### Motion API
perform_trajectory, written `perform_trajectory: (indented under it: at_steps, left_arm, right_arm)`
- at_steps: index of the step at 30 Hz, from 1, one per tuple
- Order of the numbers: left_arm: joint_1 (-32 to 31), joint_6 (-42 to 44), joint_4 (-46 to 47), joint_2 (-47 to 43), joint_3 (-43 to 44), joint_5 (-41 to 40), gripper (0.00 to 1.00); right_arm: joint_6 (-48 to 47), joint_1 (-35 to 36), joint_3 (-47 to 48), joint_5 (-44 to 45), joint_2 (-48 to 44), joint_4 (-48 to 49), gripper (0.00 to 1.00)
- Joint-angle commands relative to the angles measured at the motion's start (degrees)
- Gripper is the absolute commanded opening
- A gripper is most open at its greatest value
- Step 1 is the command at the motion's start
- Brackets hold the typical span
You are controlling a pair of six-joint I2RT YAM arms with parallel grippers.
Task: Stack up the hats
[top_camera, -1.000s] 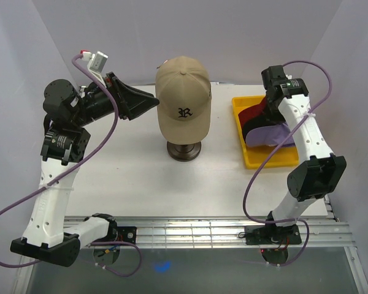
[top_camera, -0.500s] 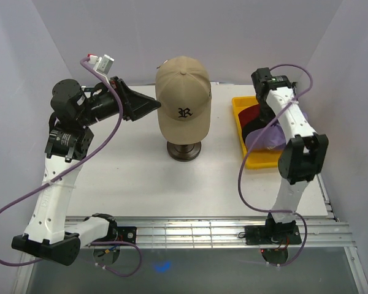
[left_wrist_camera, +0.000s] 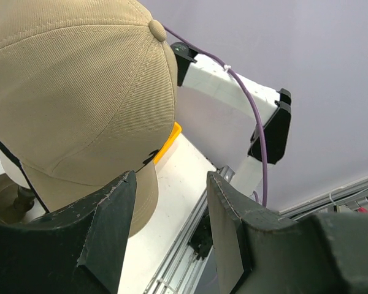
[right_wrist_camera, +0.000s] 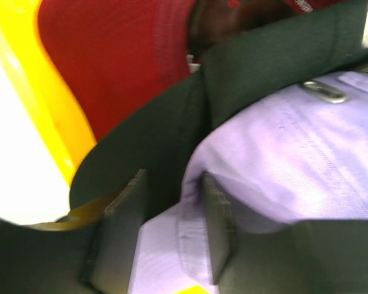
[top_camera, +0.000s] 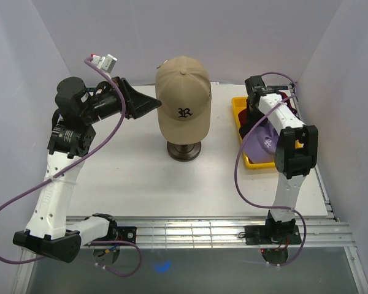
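A tan hat [top_camera: 183, 98] with a black "R" sits on the mannequin head in the middle of the table. My left gripper [top_camera: 153, 105] is open beside its left side; in the left wrist view the tan hat [left_wrist_camera: 80, 92] lies just past the left finger, with nothing between the fingers [left_wrist_camera: 224, 233]. My right gripper [top_camera: 253, 122] reaches down into the yellow tray [top_camera: 240, 113]. Its jaws [right_wrist_camera: 172, 226] stand apart over the lavender hat [right_wrist_camera: 282, 165] and a black hat's brim [right_wrist_camera: 172, 128]. A red hat [right_wrist_camera: 122, 61] lies behind them. The lavender hat [top_camera: 267, 144] fills the tray's near end.
The mannequin's dark round base [top_camera: 184, 150] stands on the white table [top_camera: 129, 177]. The yellow tray's wall [right_wrist_camera: 43, 104] runs close to my right fingers. Purple cables loop from both arms. A metal rail [top_camera: 196, 229] borders the near edge.
My right gripper's jaws have come apart, and the right arm has lowered into the tray. The lavender hat now lies lower in the tray. The left arm barely moved.
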Motion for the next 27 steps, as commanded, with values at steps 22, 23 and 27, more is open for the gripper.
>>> perform_trajectory:
  at_steps: [22,23,27]
  left_arm:
    - [-0.11,0.56,-0.28,-1.46,-1.48,-1.96,0.60]
    - [-0.02,0.03,-0.37,-1.55,-1.75,-2.31,0.60]
    - [-0.02,-0.85,-0.20,-1.82,-3.15,-4.07,0.59]
  right_arm:
    - [9.27,-10.90,-8.71,-6.23,-36.78,-0.41,0.75]
    - [9.36,-14.31,-10.20,-6.93,-37.93,0.03,0.75]
    - [9.19,-20.31,-16.00,-14.66,-37.77,0.99,0.73]
